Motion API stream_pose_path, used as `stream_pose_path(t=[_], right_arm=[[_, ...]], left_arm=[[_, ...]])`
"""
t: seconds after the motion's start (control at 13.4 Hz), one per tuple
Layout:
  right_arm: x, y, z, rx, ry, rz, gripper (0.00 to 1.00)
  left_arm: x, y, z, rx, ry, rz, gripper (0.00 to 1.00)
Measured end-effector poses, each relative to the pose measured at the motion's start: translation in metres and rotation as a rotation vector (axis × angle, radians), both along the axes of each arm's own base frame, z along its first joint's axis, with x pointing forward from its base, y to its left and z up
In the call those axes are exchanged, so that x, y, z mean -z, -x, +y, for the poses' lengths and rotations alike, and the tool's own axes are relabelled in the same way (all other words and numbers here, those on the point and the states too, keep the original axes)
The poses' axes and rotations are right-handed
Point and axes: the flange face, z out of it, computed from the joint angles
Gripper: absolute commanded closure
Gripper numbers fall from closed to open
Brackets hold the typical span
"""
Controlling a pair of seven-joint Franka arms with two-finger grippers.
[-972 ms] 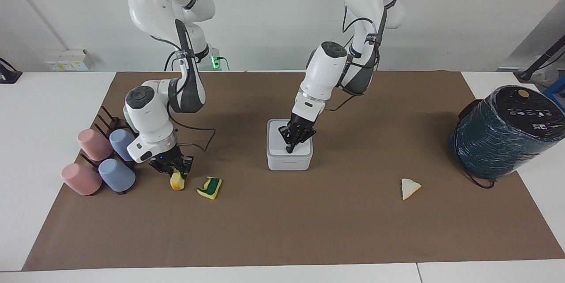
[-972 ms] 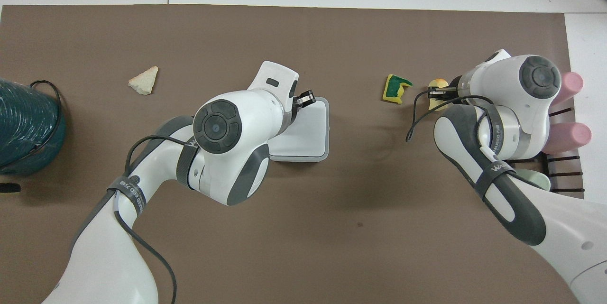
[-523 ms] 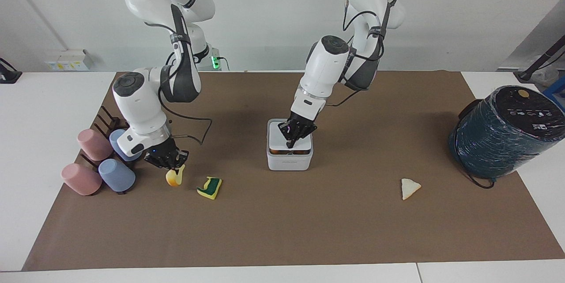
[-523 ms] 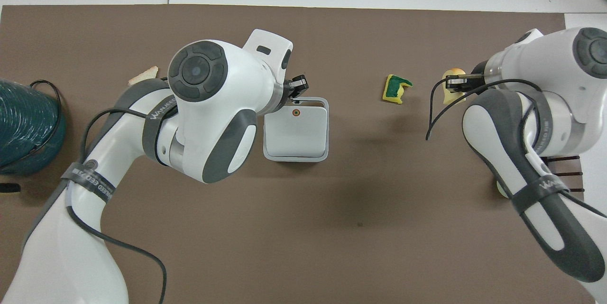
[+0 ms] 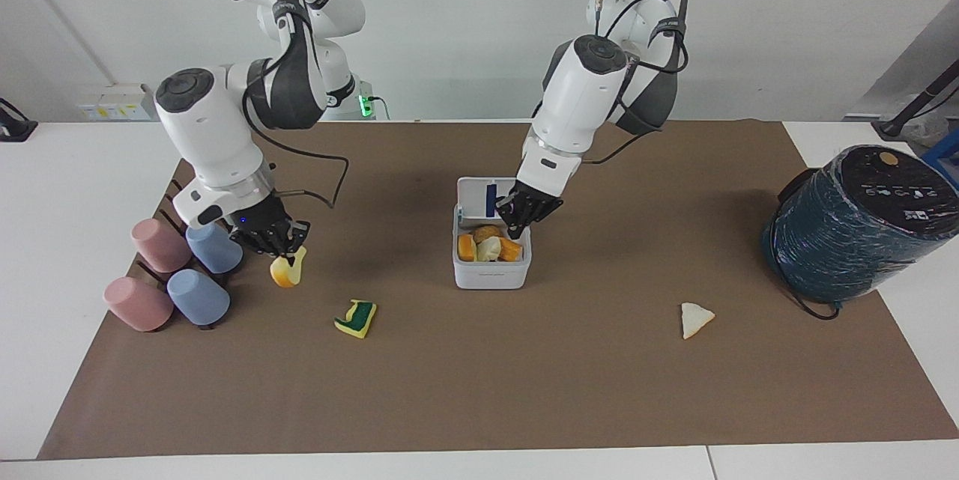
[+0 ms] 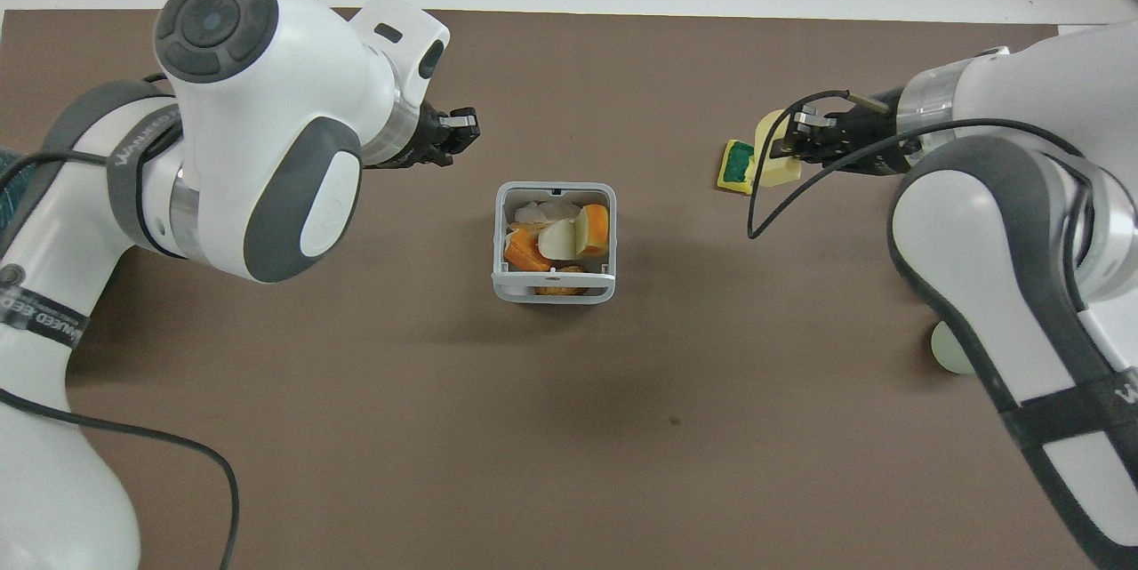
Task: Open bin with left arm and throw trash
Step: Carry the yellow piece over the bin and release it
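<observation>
The white bin (image 5: 491,276) (image 6: 554,293) stands mid-mat with its lid (image 5: 479,199) upright, showing a blue stripe. Several orange and cream scraps lie inside it. My left gripper (image 5: 517,228) (image 6: 460,127) is shut and holds nothing, hanging high above the mat, off to the left arm's side of the bin. Above the mat near the cups hangs a yellow-orange sponge chunk (image 5: 287,270) (image 6: 775,163), with my right gripper (image 5: 288,248) (image 6: 797,140) shut on it. A yellow-and-green sponge piece (image 5: 357,318) (image 6: 736,168) lies on the mat toward the right arm's end. A cream triangular piece (image 5: 695,319) lies toward the left arm's end, hidden in the overhead view.
Pink and blue cups (image 5: 168,274) lie on a dark rack at the right arm's end of the mat. A big teal wrapped cylinder (image 5: 861,222) stands at the left arm's end. A pale green cup (image 6: 948,348) peeks out beside the right arm.
The bin's lid has swung up and open, and my left gripper has risen off it. My right gripper has lifted the yellow-orange chunk off the mat.
</observation>
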Motion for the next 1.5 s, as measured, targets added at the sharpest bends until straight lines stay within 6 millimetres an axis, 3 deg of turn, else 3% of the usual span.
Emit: stream_pose_path(t=[0.07, 0.15, 0.3, 0.45, 0.6, 0.75, 0.97, 1.27, 1.35, 1.42, 1.5], right_arm=[[-0.002, 0.002, 0.029, 0.048, -0.032, 0.002, 1.00], [-0.002, 0.006, 0.057, 0.089, -0.060, 0.007, 1.00], [0.006, 0.015, 0.104, 0.137, -0.115, 0.051, 1.00], [0.020, 0.018, 0.132, 0.196, -0.199, 0.105, 1.00], [0.036, 0.017, 0.142, 0.238, -0.252, 0.159, 1.00], [0.053, 0.023, 0.161, 0.258, -0.265, 0.220, 1.00], [0.075, 0.036, 0.192, 0.273, -0.253, 0.288, 1.00], [0.097, 0.042, 0.195, 0.277, -0.231, 0.325, 0.96], [0.102, 0.045, 0.197, 0.278, -0.226, 0.328, 0.89], [0.107, 0.048, 0.199, 0.279, -0.223, 0.326, 0.68], [0.110, 0.050, 0.201, 0.281, -0.221, 0.321, 0.40]], left_arm=[[0.001, -0.008, 0.019, 0.033, -0.013, -0.010, 0.03], [0.004, -0.015, 0.038, 0.056, -0.020, -0.019, 0.00], [0.015, -0.028, 0.069, 0.070, -0.038, -0.065, 0.00], [0.037, -0.033, 0.086, 0.081, -0.081, -0.105, 0.00], [0.054, -0.036, 0.103, 0.133, -0.125, -0.111, 0.00], [0.069, -0.045, 0.135, 0.156, -0.157, -0.128, 0.00], [0.107, -0.060, 0.167, 0.179, -0.236, -0.145, 0.00], [0.167, -0.078, 0.210, 0.137, -0.241, -0.210, 0.00], [0.178, -0.080, 0.217, 0.128, -0.239, -0.219, 0.00], [0.187, -0.081, 0.224, 0.120, -0.238, -0.226, 0.00], [0.194, -0.082, 0.227, 0.116, -0.237, -0.231, 0.00]])
